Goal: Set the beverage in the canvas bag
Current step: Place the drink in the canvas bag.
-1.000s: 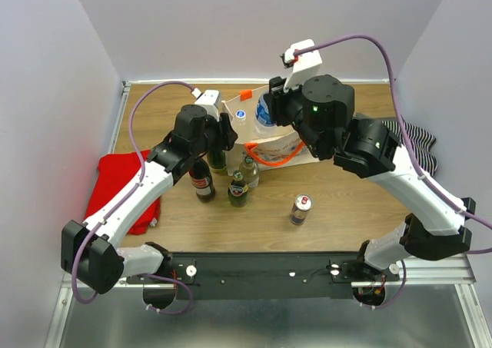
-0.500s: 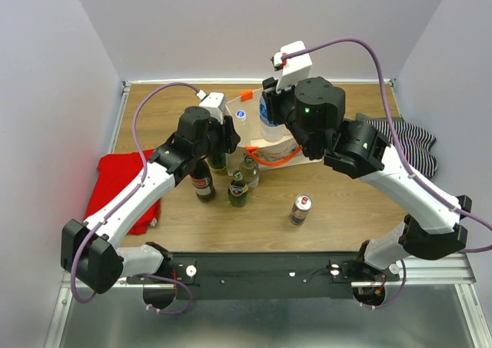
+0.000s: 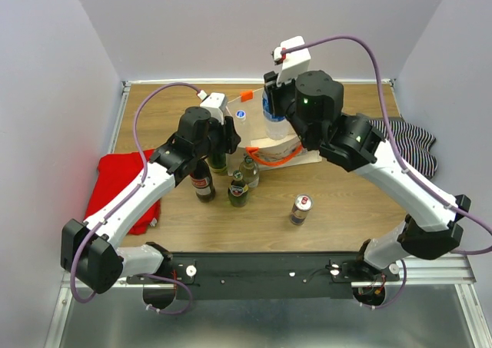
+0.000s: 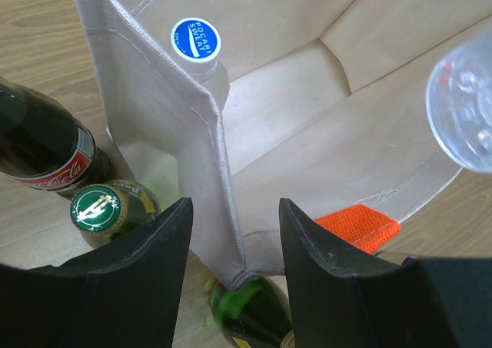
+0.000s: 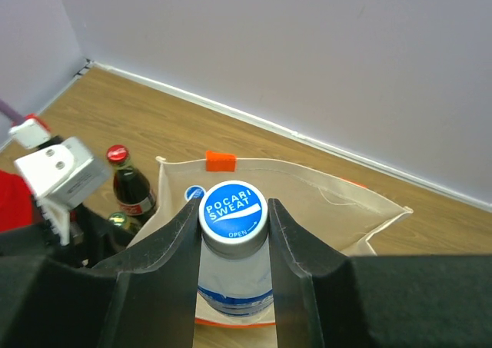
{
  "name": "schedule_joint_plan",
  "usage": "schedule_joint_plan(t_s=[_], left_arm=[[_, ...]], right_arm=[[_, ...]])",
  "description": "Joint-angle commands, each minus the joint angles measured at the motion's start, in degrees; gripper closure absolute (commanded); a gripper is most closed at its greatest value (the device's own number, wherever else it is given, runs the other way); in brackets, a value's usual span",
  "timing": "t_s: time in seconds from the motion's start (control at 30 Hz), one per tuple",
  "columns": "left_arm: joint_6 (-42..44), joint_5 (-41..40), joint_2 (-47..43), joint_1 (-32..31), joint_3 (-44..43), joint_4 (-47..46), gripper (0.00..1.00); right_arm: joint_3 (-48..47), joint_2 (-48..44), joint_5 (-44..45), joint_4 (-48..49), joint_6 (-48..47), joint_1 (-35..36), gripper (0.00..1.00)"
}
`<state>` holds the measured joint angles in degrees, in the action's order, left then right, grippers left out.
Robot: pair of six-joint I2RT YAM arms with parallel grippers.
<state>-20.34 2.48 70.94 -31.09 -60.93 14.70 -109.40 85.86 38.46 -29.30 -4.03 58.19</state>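
Holding bottle above canvas bag.
Pinched in right gripper; left gripper spread astride bag wall. Next: lower straight, release.

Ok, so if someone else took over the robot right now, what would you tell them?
Left gripper: astride a wall of the canvas bag, grip unclear.
Right gripper: shut on a Pocari Sweat bottle, above the bag's open mouth.
Done: one blue-capped bottle already inside.
Left to do: lower and release this one; glass bottles and a can stand on the table.
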Motion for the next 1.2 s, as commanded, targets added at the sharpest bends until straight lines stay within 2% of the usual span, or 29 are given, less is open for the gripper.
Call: schedule_joint_plan(t_s=[0.0, 0.37, 0.5, 0.93, 1.17], left_arm=[[1.3, -0.4, 0.3, -0.5, 0.3, 1.8, 0.43], [1.1, -1.2, -0.1, -0.5, -1.7, 3.5, 0.43], [0.7, -4.3, 0.2, -0.5, -3.1, 6.3, 0.44], [0.0, -6.2, -0.9, -0.5, -4.7, 6.8, 0.45], [-0.4, -7.7, -1.8, -0.5, -4.1, 7.0, 0.52]], right_arm=[[0.0, 0.9, -6.2, 8.6, 0.5, -3.8, 0.99], [3.1, 4.7, -14.4, 10.5, 3.0, -5.1, 0.99], [5.5, 5.1, -15.6, 12.7, 3.6, -5.1, 0.99], [14.9, 4.8, -18.0, 22.3, 6.1, -5.7, 0.99], [19.1, 4.4, -18.0, 25.5, 7.8, -6.3, 0.99]])
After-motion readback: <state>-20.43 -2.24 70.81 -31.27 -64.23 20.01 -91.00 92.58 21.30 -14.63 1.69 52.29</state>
